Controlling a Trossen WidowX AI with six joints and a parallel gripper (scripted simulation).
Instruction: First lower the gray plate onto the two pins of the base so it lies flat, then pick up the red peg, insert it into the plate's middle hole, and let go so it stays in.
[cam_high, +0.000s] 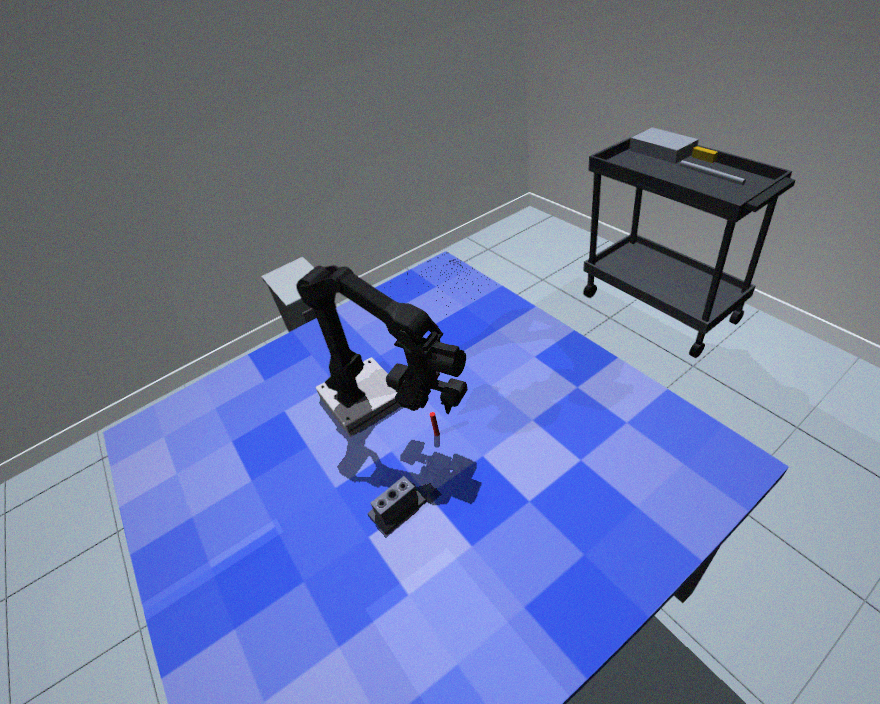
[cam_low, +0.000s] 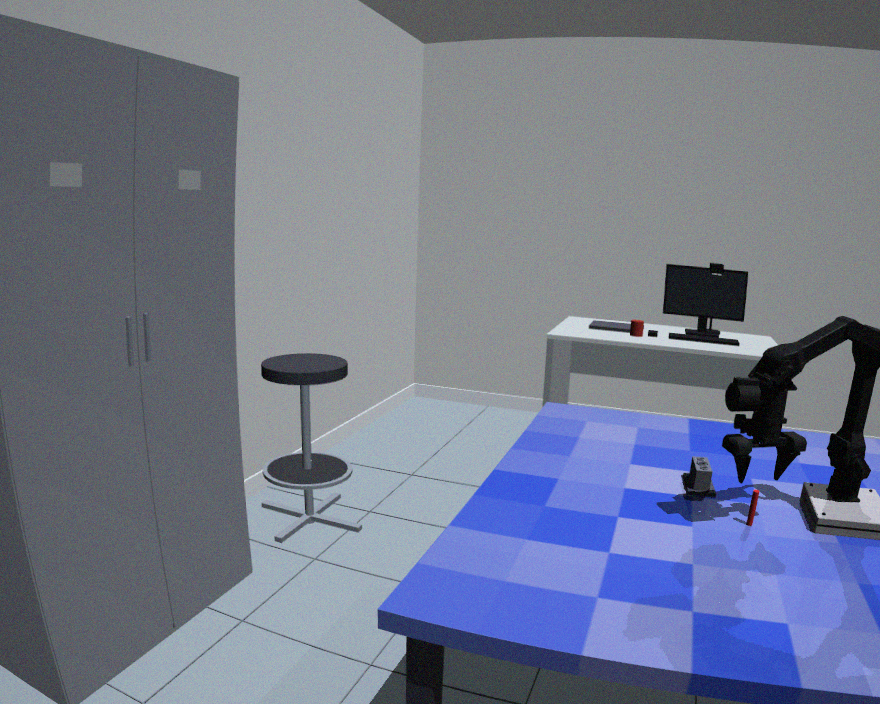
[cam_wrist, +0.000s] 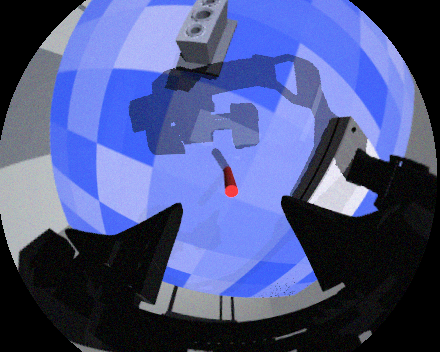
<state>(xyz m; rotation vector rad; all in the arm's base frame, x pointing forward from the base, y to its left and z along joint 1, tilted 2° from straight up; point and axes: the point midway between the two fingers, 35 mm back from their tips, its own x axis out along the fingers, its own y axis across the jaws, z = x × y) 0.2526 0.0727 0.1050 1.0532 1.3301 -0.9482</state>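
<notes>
The gray plate (cam_high: 401, 506) (cam_low: 702, 480) (cam_wrist: 192, 51) is a block with three holes along its top. It sits on the dark base (cam_high: 378, 523) (cam_wrist: 228, 42) and looks level. All three holes look empty in the top view; the pins cannot be made out. The red peg (cam_high: 434, 425) (cam_low: 753, 507) (cam_wrist: 231, 190) stands upright on the table, between the plate and the arm's mount. My gripper (cam_low: 760, 480) (cam_wrist: 233, 205) is open and empty, pointing down above the peg. In the wrist view the peg's top shows between the fingertips and slightly beyond them.
The arm's white mount plate (cam_high: 328, 398) (cam_low: 844, 519) (cam_wrist: 334, 192) is close beside the peg. The table (cam_high: 587, 521) (cam_low: 543, 561) has a blue checkered top, with the arm's shadow over the area by the plate. A cart (cam_high: 664, 273), a stool (cam_low: 304, 369) and a desk (cam_low: 601, 340) stand away from the table.
</notes>
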